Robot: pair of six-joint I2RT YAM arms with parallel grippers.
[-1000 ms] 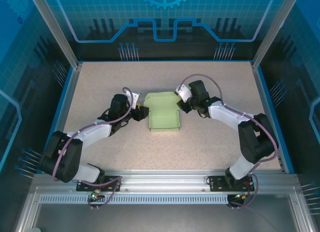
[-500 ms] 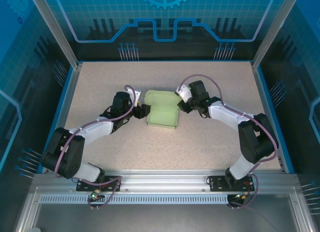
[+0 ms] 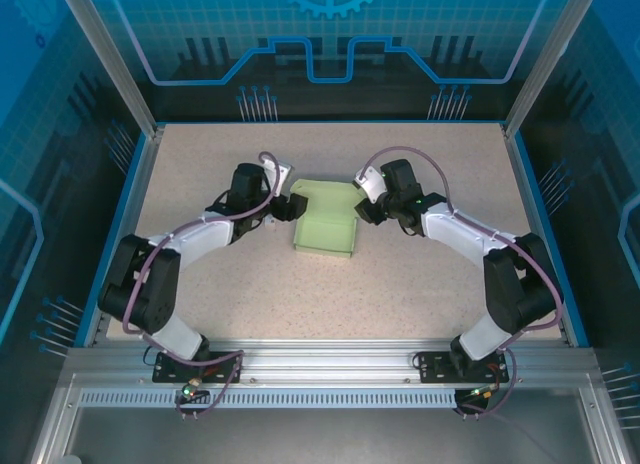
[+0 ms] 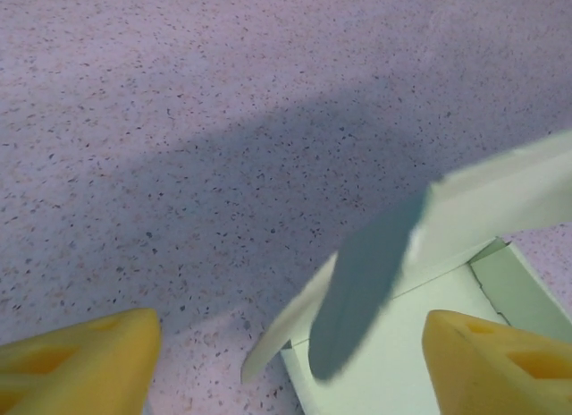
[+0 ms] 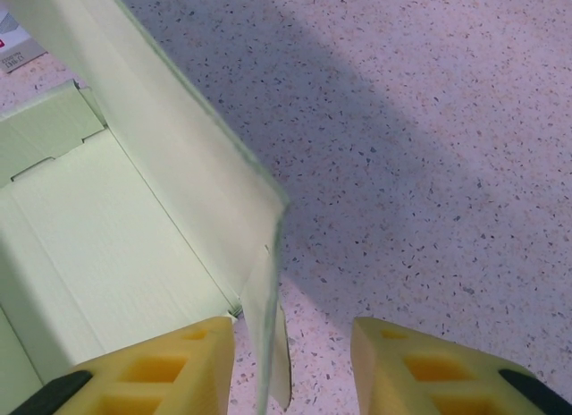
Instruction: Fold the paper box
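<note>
The left gripper (image 3: 290, 206) travelled along the paper box's (image 3: 325, 227) left side to its far-left corner, its jaws spreading wider; the right gripper (image 3: 364, 210) also loosened, and the box shifted slightly leftward and skewed
</note>
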